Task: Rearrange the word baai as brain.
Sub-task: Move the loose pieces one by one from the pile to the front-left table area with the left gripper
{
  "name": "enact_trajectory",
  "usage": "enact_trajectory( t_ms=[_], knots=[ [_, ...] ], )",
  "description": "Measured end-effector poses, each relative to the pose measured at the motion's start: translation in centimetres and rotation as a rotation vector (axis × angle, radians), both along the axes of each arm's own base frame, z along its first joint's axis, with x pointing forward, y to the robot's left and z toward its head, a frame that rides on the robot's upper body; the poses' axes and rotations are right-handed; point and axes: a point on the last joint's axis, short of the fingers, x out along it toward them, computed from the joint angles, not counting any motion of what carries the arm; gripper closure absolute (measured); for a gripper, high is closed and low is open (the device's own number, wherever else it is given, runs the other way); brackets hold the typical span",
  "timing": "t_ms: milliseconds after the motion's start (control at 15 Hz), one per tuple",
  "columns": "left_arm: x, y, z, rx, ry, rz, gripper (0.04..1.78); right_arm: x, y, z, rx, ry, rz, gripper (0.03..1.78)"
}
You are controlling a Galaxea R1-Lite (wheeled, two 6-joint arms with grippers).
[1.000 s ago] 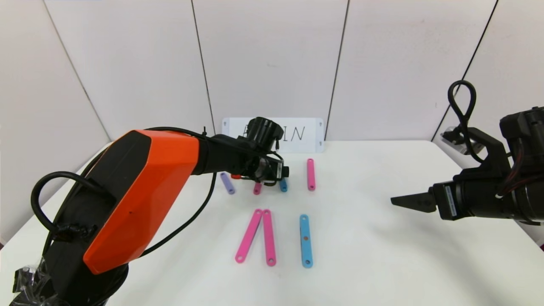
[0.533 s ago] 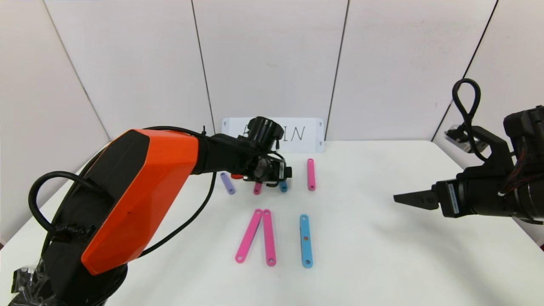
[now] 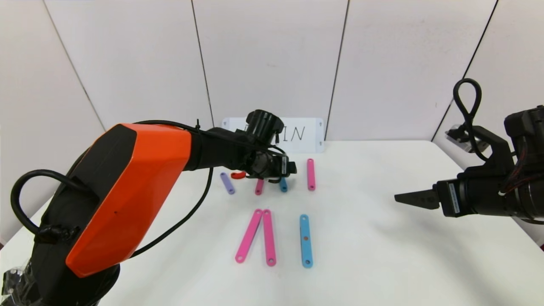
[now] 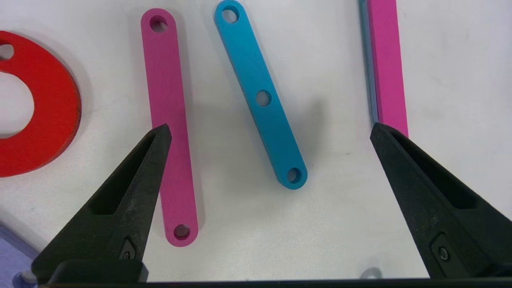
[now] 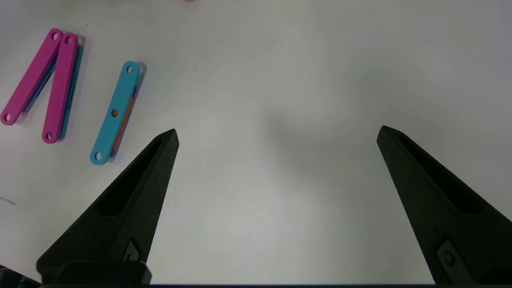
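Observation:
The word baai lies as flat plastic pieces on the white table (image 3: 382,263). In the far row are a purple strip (image 3: 227,183), a red curve (image 3: 238,174), a pink strip (image 3: 259,187), a blue strip (image 3: 283,185) and another pink strip (image 3: 310,174). My left gripper (image 4: 269,128) hovers open just over this row. The blue strip (image 4: 260,96) lies slanted between its fingers, the pink strip (image 4: 168,120) under one finger, and the red curve (image 4: 48,112) off to the side. My right gripper (image 3: 397,198) hangs open and empty over bare table on the right.
Nearer to me lie two pink strips (image 3: 248,236) (image 3: 269,237) joined at their far ends and a blue strip (image 3: 306,240). A white card (image 3: 304,134) with handwritten letters stands against the back wall, partly hidden by my left wrist.
My left arm has shifted slightly right and farther over the far row, uncovering more of the red curve. The right gripper drew back a little to the right. No piece has moved.

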Motion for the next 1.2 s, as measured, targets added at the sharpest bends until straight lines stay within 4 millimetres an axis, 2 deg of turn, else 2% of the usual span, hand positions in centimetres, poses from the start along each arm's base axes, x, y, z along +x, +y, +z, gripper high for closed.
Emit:
enact_trajectory(
  t_ms=[267, 467, 800, 1200],
  knots=[
    [-0.6, 1.3, 2.1, 0.034, -0.007, 0.011, 0.08, 0.1, 0.0, -0.1, -0.002, 0.002, 0.000, 0.07],
    [-1.3, 3.6, 4.4, 0.108, -0.008, 0.028, 0.08, 0.1, 0.0, -0.1, -0.004, 0.004, 0.006, 0.07],
    [-2.2, 9.4, 7.8, 0.213, -0.017, 0.047, 0.08, 0.3, 0.2, -0.4, -0.004, 0.013, 0.014, 0.07],
    [-2.7, 17.8, 8.9, 0.309, -0.023, -0.006, 0.08, 0.6, 0.5, -0.8, -0.006, 0.030, 0.025, 0.07]
  ],
)
